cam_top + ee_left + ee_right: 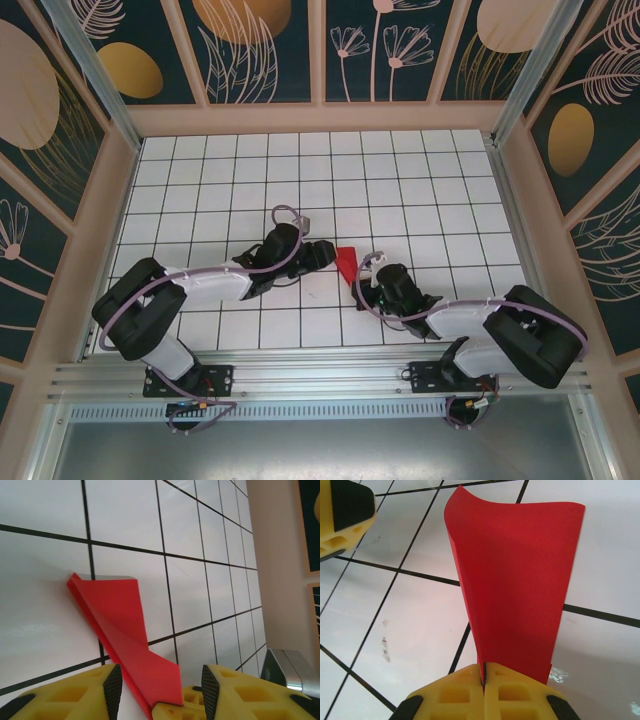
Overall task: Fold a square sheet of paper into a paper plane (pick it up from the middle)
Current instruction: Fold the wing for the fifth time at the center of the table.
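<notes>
Jaws on the right arm (470, 320) are pressed fully together on the narrow end of the folded red paper (515, 580), clamping its crease so the sheet fans out wide and slightly curled away from them. That pinch looks meant to anchor the fold while the other side works on it. On the left arm (215, 285) the jaws stand apart with a clear gap, gripping nothing. The paper's near corner lies between their dark pads (112, 687), seemingly resting against the yellow body below, though I cannot tell whether it truly touches. I judge this placement to be either a release or a set-up for a fresh pinch further along the crease. The paper sits near the middle of the white tiled desk (420, 180), between the two wrists, its far tip down near the surface and casting a shadow there. Both arms reach inward from their bases with forearms low and nearly level over the desk, wrists angled toward each other so the jaws meet the paper from opposite sides.
</notes>
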Controlling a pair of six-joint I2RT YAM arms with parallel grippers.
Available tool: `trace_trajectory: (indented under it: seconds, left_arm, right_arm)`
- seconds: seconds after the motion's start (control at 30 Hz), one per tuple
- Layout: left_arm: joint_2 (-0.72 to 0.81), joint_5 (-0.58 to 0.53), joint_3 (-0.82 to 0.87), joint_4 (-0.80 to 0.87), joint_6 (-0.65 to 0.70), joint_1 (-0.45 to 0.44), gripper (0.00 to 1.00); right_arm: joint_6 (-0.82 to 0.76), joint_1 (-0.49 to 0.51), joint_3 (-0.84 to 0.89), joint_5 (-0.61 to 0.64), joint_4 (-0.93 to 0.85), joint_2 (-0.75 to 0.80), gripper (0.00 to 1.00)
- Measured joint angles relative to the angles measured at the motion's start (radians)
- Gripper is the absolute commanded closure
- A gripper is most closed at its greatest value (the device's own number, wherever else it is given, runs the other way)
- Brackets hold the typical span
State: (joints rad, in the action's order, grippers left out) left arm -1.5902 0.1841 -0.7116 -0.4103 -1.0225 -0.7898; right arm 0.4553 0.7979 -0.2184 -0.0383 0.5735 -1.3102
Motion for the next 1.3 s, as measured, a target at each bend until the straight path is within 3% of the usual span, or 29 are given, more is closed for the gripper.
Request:
trace_trajectory:
  seconds: [0.5, 1.03, 1.3]
  left_arm:
    - [-0.127, 0.148, 0.0, -0.138, -0.05, 0.0, 0.51]
    - [-0.238, 0.24, -0.067, -0.176, -0.064, -0.003, 0.5]
    - [-0.293, 0.248, -0.086, -0.195, -0.063, -0.003, 0.5]
  right_arm:
    - [0.076, -0.017, 0.002, -0.043, 0.014, -0.051, 0.95]
    - [0.109, -0.019, -0.002, -0.061, 0.027, -0.085, 0.94]
    - [0.109, -0.02, -0.034, -0.072, -0.033, -0.085, 0.87]
